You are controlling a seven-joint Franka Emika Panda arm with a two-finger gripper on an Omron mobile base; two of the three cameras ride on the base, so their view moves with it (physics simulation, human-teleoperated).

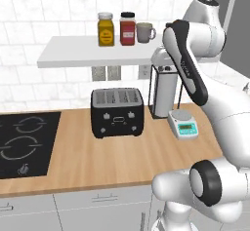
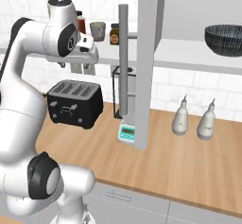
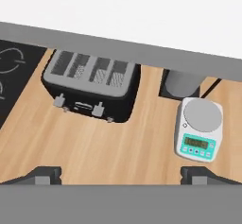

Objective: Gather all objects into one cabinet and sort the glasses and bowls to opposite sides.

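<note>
From the left base view, the stovetop (image 1: pixel 27 144) sits dark at the far left of the wooden counter (image 1: pixel 97 166), then the black toaster (image 1: pixel 117 112), then a small kitchen scale (image 1: pixel 183 124) beside a tall paper towel holder (image 1: pixel 164 86). Above, on the white shelf (image 1: pixel 93 52) against the tiles, stand a yellow jar (image 1: pixel 105 29), a red jar (image 1: pixel 127 28) and a grey-brown mug (image 1: pixel 145 32) to their right, upright, its handle turned to the right.

The right base view adds what the first cannot: the cabinet (image 2: pixel 189 53) with its tall light grey door (image 2: pixel 146 62) swung out edge-on, and the wide dark bowl (image 2: pixel 225 39) resting upright, mouth up, at the right of the cabinet's white shelf board. Two pale bottles (image 2: pixel 194 119) stand on the counter below. The mug there faces away, its handle hidden.

The hand view looks down past the shelf edge onto the toaster, long axis running left to right, and the scale. The gripper (image 3: pixel 121 176) has its two tips spread wide apart at the bottom, nothing between them.
</note>
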